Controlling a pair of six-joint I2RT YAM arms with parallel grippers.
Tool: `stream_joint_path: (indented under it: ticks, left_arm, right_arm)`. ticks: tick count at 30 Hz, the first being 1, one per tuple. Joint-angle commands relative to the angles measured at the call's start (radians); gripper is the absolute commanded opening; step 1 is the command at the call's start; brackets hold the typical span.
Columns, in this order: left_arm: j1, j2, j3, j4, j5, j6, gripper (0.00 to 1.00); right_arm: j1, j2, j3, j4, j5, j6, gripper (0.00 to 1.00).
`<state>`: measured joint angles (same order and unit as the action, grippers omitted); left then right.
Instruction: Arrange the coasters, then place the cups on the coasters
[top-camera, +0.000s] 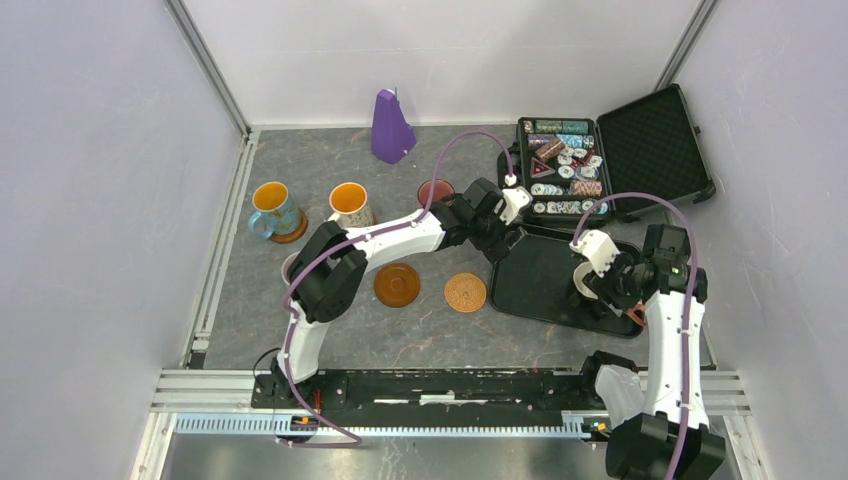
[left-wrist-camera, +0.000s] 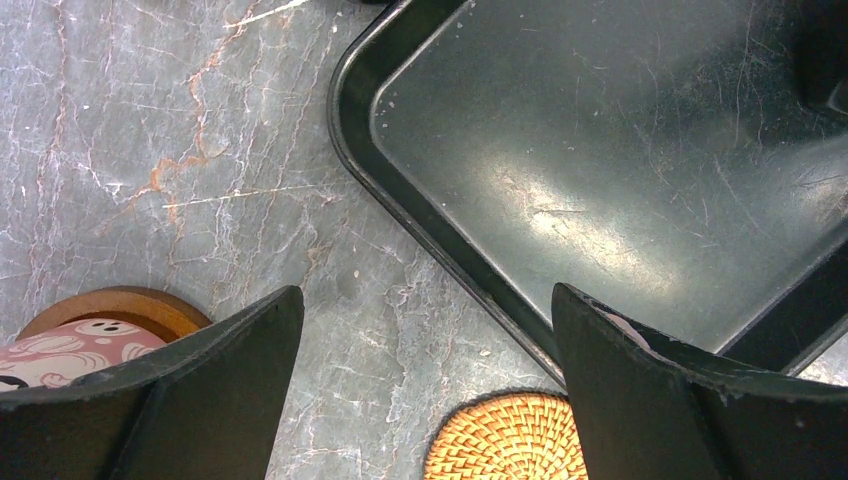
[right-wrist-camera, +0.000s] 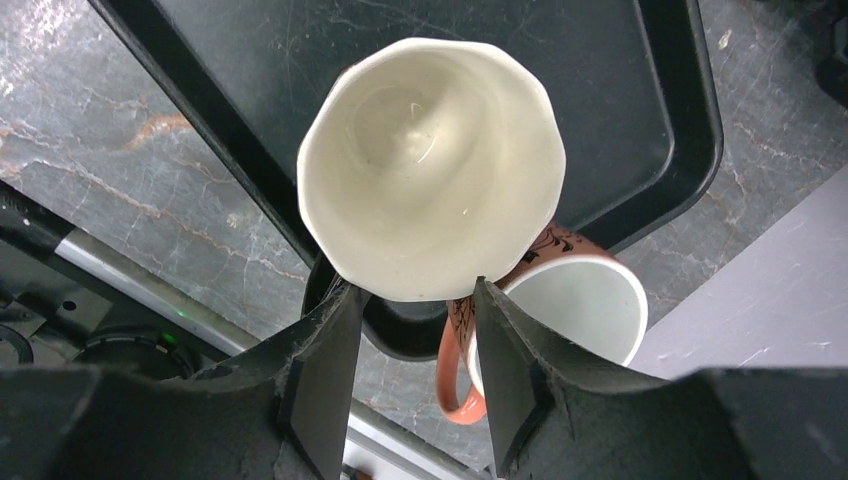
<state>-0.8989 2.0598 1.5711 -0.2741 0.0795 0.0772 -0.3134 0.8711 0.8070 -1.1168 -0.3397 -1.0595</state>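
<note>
**At the tray's near corner — right gripper pinching the white cup**

Over the near right part of the black tray (top-camera: 540, 275), the right gripper (right-wrist-camera: 415, 292) is pinching the white cup (right-wrist-camera: 430, 170). Its two fingers (right-wrist-camera: 320, 380) are standing close together with the cup's near side between them, though the wide rim is hiding which part they are gripping. The cup's mouth is facing the wrist camera. Whether its base is resting on the tray, I cannot tell. Just beyond it, by the tray's outer edge, an orange-brown cup (right-wrist-camera: 575, 300) with a pale inside is sitting upright.

Over by the tray's left edge, the left gripper (left-wrist-camera: 425, 292) is hanging above the table (left-wrist-camera: 200, 150) with its fingers spread wide and nothing between them. Below it, the patterned coaster (left-wrist-camera: 510, 440) is lying flat on the table, just beside the tray rim. To one side, the pink cup (left-wrist-camera: 60, 355) is sitting on a brown coaster (left-wrist-camera: 130, 305).

Seen from above, a bare coaster (top-camera: 397, 284) is lying just left of the patterned one, the two near each other but apart. Along the far left, the blue cup (top-camera: 272, 210) is standing on the far-left coaster (top-camera: 295, 234). The orange-lined cup (top-camera: 350, 203) is standing beside it — I cannot tell what is under its base. Behind the tray an open case (top-camera: 600, 165) of chips is lying, and a purple cone (top-camera: 390, 127) is standing by the back wall.
</note>
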Motion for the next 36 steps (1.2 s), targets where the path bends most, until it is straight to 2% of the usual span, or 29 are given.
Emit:
stream_joint_path:
  ticks: [1,19,29,36]
  left_arm:
    - [-0.004,-0.059,0.014,0.018,-0.012,-0.024,1.0]
    - [-0.003,-0.074,0.015,-0.014,-0.014,-0.011,1.0]
    - [-0.003,-0.075,0.028,-0.031,-0.018,-0.002,1.0]
    - [-0.003,-0.071,0.045,-0.046,-0.023,0.0,1.0]
  right_arm:
    - [0.024,0.029,-0.029,0.046,-0.05,0.078,0.51]
    - [0.091,0.117,-0.027,0.163,-0.086,0.19,0.5]
    - [0.172,0.174,-0.022,0.226,-0.09,0.244,0.49]
    - [0.181,0.178,0.012,0.18,-0.092,0.231,0.55]
